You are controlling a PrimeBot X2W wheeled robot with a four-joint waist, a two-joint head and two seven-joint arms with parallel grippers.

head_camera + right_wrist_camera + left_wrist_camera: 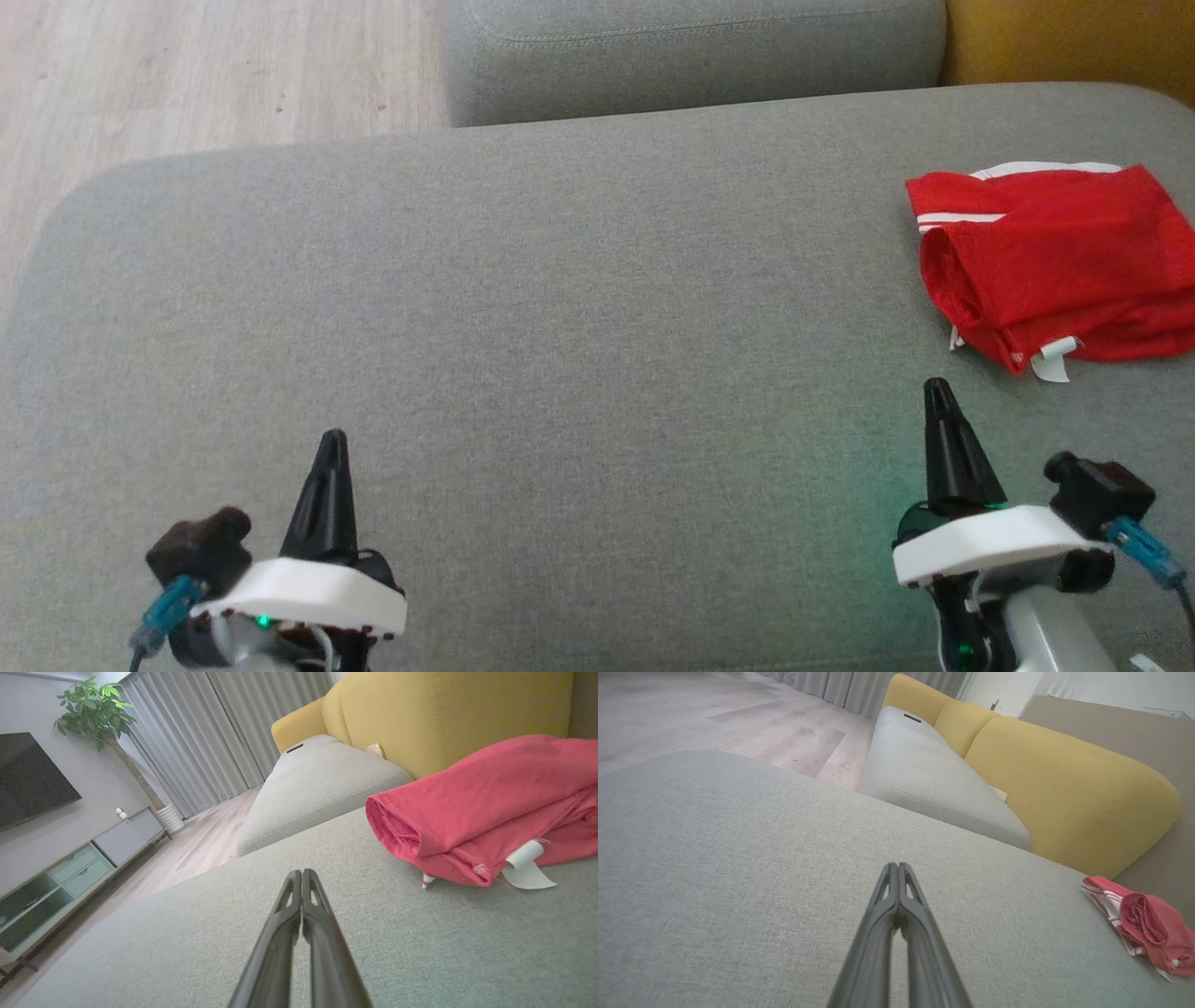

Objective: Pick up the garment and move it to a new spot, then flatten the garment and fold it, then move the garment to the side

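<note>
Garment (1055, 261), red and folded, lies at two o'clock on the grey cushion (560, 327); our left hand (332, 439) and right hand (936, 386) are clenched on nothing.

broad grey seat cushion (560, 327) across foreground. second grey cushion (691, 56) just beyond, small dark flat item (912, 717) on its far end. yellow backrest (1064, 798) along both. pale wood floor (187, 75) on the open side. farther off: grey curtains (201, 732), potted plant (93, 714), dark wall screen (28, 779) above low cabinet (84, 858) with open shelves.

Soft even daylight, wide-angle edge distortion
</note>
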